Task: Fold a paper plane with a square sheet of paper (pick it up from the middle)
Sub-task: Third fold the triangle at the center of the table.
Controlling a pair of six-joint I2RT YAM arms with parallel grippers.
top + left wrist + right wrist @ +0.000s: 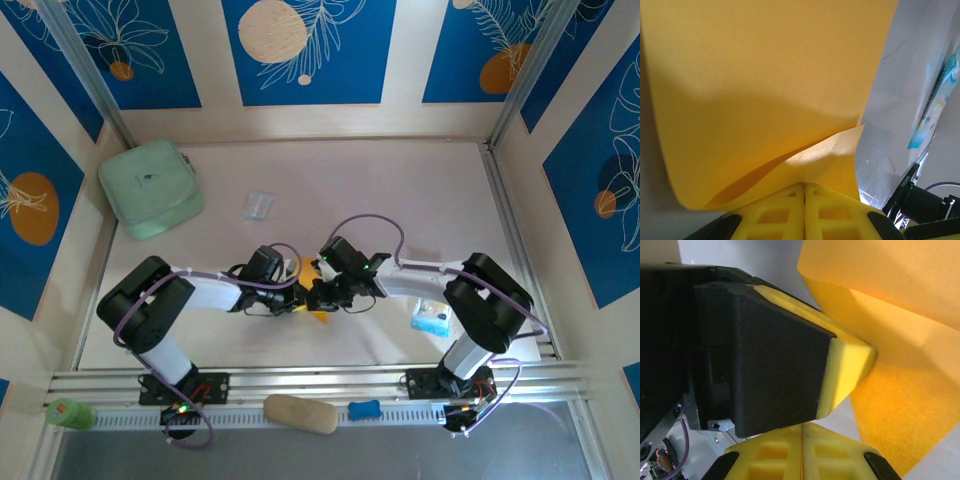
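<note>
Pinching the thin orange-yellow square sheet of paper [765, 75], left gripper [804, 187] is clamped tight; right gripper [802, 427] closed, just beside the sheet

square sheet of paper [765, 75] | plain orange-yellow | curled over in a loose fold | centre of table [400, 180], near side

You are looking at nothing that is reading as text: the blue-and-white packet [432, 318] is carrying print too blurred to make out (the same from the left wrist), and the mint-green pouch [150, 187] is showing only a tiny dark mark.
</note>
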